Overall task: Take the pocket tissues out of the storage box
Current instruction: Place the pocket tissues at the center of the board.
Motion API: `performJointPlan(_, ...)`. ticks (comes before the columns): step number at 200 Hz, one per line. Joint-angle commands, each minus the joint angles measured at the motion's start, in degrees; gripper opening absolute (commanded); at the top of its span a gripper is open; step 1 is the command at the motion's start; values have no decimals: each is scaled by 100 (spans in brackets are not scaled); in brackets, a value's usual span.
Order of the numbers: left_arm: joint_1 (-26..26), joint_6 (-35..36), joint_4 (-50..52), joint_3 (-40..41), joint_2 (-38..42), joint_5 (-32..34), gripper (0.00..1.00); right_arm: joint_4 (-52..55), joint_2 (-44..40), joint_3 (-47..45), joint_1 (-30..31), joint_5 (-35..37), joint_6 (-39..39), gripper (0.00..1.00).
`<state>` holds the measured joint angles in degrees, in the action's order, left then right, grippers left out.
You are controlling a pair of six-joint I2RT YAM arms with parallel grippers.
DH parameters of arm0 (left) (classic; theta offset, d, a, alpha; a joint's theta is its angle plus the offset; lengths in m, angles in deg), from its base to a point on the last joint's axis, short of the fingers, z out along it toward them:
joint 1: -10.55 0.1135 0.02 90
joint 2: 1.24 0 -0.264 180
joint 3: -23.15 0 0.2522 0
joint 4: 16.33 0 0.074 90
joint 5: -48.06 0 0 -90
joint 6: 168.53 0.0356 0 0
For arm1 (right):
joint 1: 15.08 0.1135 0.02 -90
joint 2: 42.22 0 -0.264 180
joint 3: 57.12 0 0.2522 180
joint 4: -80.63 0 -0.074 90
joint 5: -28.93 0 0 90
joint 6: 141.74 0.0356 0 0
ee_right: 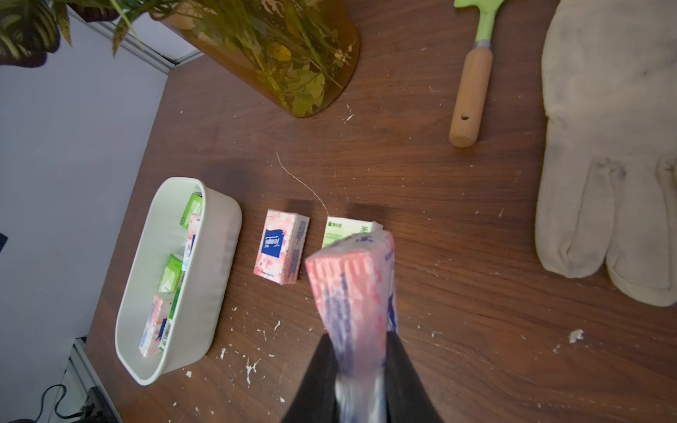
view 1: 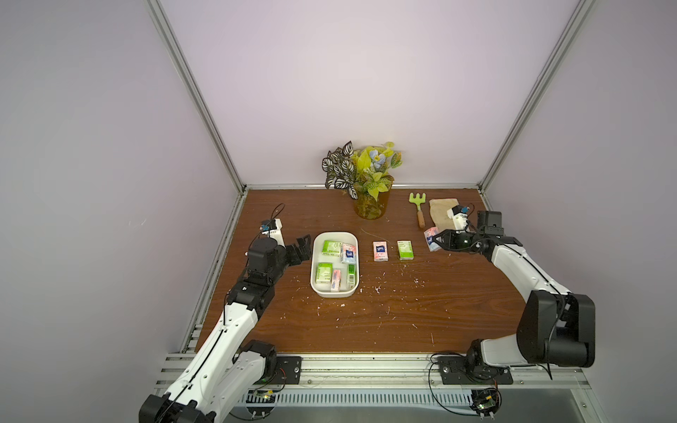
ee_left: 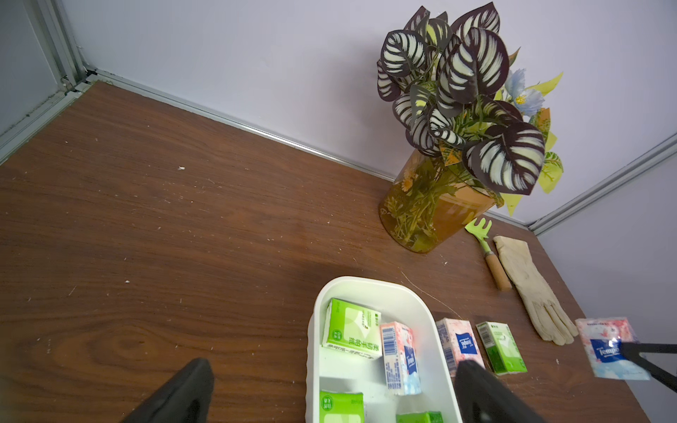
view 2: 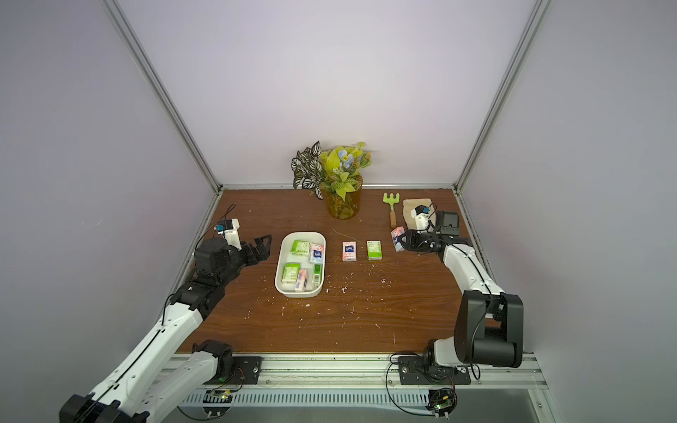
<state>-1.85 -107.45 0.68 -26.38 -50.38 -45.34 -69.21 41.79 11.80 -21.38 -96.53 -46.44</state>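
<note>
While the left arm stretches along the table's left edge, the left pincer gapes empty beside the storage box, which holds five pocket tissues. Two packets lie right of it. Farther right, the right pincer clamps a pink packet marked "Tempo".

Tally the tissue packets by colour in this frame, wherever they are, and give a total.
Green packets: 4 (three in the box, one on the table)
Pink packets: 4 (two in the box, one on the table, one in the right gripper)
Total: 8
</note>
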Motion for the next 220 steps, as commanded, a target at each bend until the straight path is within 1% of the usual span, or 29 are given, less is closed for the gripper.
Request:
performJointPlan(1,63,28,61,-224,-67,-38,99,36,358,85,-271,-766,-252,15)
performJointPlan(20,63,36,71,-253,-145,-56,99,54,764,176,-287,-1006,-272,15)
performJointPlan(36,63,18,54,-257,-187,-64,99,-85,982,140,-284,-1063,-179,15)
performJointPlan(58,66,8,45,-247,-218,-73,99,-267,1139,136,-289,-1040,-72,16)
performJointPlan(83,64,5,58,-222,-236,-73,99,-582,1342,102,-284,-1224,193,16)
performJointPlan(99,63,4,80,-213,-238,-73,99,-619,1488,82,-285,-1166,273,17)
performJointPlan(112,63,-3,89,-196,-223,-62,99,-712,1552,28,-284,-1112,396,17)
performJointPlan(158,67,-30,80,-133,-201,-48,99,-1587,1622,-300,-283,-1231,1003,18)
performJointPlan(220,68,-26,128,-97,-122,12,99,-1578,1844,-375,-285,-1007,1062,20)
